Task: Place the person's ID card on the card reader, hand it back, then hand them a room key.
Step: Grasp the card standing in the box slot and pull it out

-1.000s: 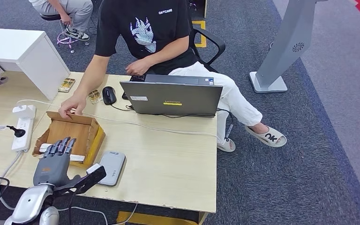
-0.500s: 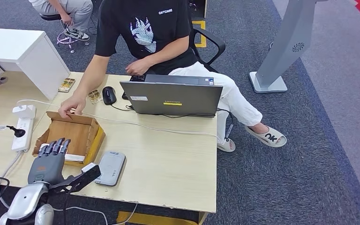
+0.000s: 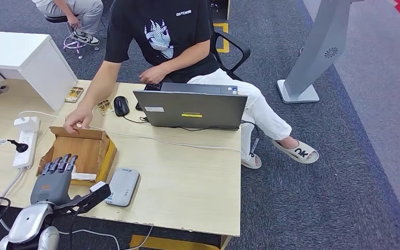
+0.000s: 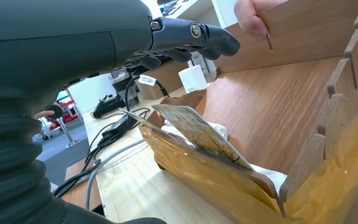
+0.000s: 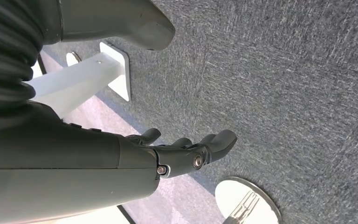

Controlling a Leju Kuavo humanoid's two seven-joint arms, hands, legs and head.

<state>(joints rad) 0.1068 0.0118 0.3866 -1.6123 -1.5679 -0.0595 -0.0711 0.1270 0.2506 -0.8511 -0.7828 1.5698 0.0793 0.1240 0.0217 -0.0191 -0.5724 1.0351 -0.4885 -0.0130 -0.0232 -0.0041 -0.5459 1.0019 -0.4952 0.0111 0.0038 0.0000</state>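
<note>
Counting one box (image 3: pixel 81 151), one reader (image 3: pixel 123 186), one laptop (image 3: pixel 192 109).
Left hand (image 3: pixel 52 179) hovers flat over the box, fingers spread, holding nothing; right hand (image 5: pixel 179 151) hangs loosely curled, empty.

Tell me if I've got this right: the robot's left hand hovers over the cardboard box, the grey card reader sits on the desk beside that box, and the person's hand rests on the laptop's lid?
Not quite. The person's hand rests on the far edge of the cardboard box, not on the laptop, as the head view shows. The rest holds: the left hand hovers over the box, and the grey card reader lies on the desk beside it.
</note>
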